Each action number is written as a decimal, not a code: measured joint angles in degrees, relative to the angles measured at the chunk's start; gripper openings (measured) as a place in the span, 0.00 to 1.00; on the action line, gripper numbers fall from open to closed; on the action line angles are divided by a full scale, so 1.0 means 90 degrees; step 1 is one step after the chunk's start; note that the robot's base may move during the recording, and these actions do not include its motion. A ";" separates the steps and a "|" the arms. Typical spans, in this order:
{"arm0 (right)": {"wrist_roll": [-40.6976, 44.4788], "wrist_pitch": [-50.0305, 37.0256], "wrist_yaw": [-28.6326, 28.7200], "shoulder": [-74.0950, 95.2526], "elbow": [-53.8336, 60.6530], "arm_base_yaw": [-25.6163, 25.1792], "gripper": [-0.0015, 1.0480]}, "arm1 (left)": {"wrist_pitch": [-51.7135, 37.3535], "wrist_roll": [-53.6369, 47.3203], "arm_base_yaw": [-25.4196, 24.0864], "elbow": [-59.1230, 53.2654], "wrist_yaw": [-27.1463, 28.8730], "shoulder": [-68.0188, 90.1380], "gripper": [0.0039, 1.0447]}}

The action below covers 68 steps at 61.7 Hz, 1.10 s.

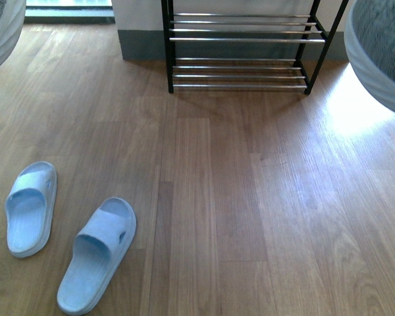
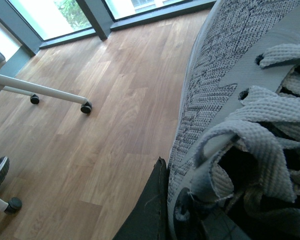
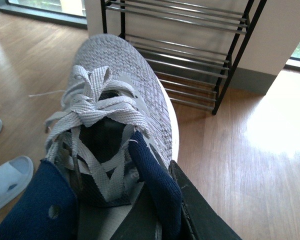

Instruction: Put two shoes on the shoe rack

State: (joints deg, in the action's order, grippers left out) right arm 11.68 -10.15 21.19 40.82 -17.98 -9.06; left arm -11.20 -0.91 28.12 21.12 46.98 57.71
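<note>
Grey knit sneaker (image 2: 215, 75) gripped by left tool (image 2: 182, 220) | twin sneaker (image 3: 125, 75) gripped by right tool (image 3: 160, 220) | shoe rack (image 1: 240, 39) ahead

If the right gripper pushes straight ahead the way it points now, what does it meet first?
Probably the black-framed shoe rack with chrome rods, met by the toe of the held grey knit sneaker; depth unclear.

Two pale blue slide sandals lie sole-down on the wood-plank floor (image 1: 250, 197), close together but apart, toes pointing away from the robot. One (image 1: 30, 208) is further left, the other (image 1: 97, 253) nearer the camera. A bright patch of sunlight (image 1: 355, 108) falls on the boards at far right. Behind, a white wall carries a grey skirting (image 1: 141, 46). The left wrist view shows a white tubular leg (image 2: 40, 89) on black casters (image 2: 86, 106) and dark-framed windows (image 2: 97, 17).
</note>
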 joint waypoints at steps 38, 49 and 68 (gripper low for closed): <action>0.0019 0.0005 0.0000 -0.0002 0.0000 -0.0002 0.01 | 0.0000 0.0000 -0.0012 0.0000 0.0039 -0.0007 0.01; 0.0022 0.0007 -0.0044 -0.0007 0.0002 -0.0015 0.01 | 0.0000 0.0000 0.0000 -0.0002 -0.0012 -0.0007 0.01; 0.0022 0.0010 -0.0068 -0.0005 0.0032 -0.0032 0.01 | 0.0000 -0.0012 0.0019 -0.0015 -0.0053 -0.0002 0.01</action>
State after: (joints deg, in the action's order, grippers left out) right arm 11.88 -10.07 20.58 40.77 -17.69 -9.34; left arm -11.20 -1.02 28.29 20.99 46.50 57.69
